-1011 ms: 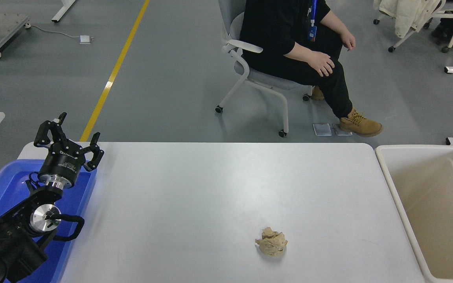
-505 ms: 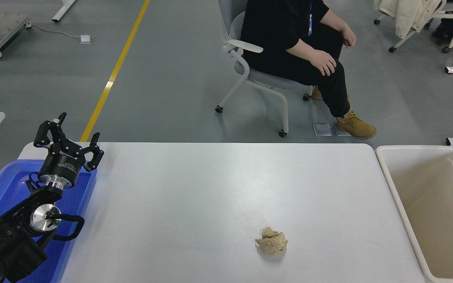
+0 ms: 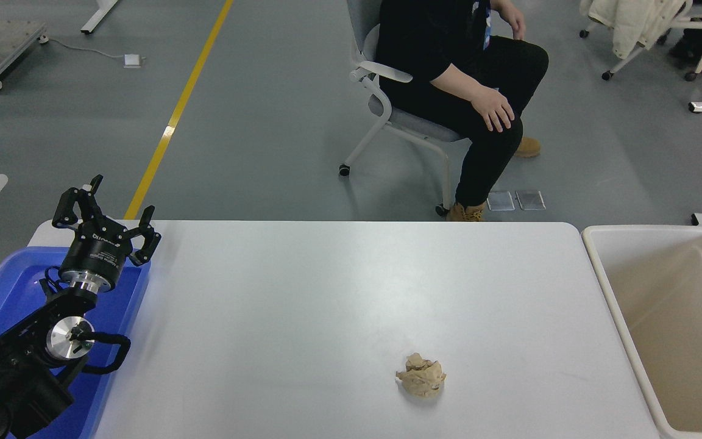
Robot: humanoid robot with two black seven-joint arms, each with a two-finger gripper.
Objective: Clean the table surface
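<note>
So the desk (image 3: pixel 302 305) is a big plain white top with rounded corners, a bit glossy, and it fills most of the lower half of the view. The only loose thing on it is a crumpled wad of tan paper (image 3: pixel 421 376), sitting toward 5 o'clock, near the front edge and well apart from everything else. A blue tray (image 3: pixel 3 286) sits at the desk's 9 o'clock end, and a beige bin (image 3: pixel 662 329) stands just beside the 3 o'clock end.

Room-wise, it's a grey floor with a yellow line (image 3: pixel 177 110) running off toward 11 o'clock. A person in black (image 3: pixel 448 67) sits in a white chair (image 3: pixel 387 116) on wheels at 12 o'clock, one hand (image 3: pixel 494 110) resting on a knee. There's another chair with a cream coat (image 3: pixel 631 21) draped on it at 1 o'clock.

The left arm comes in at 7 o'clock over the tray, and the left tool (image 3: pixel 104 213) points away toward the far edge with its fingers spread wide, holding nothing. From that tool the desk stretches off toward 3 o'clock, and the paper wad is around 4 o'clock from it, well apart. The right tool isn't anywhere in the shot.
</note>
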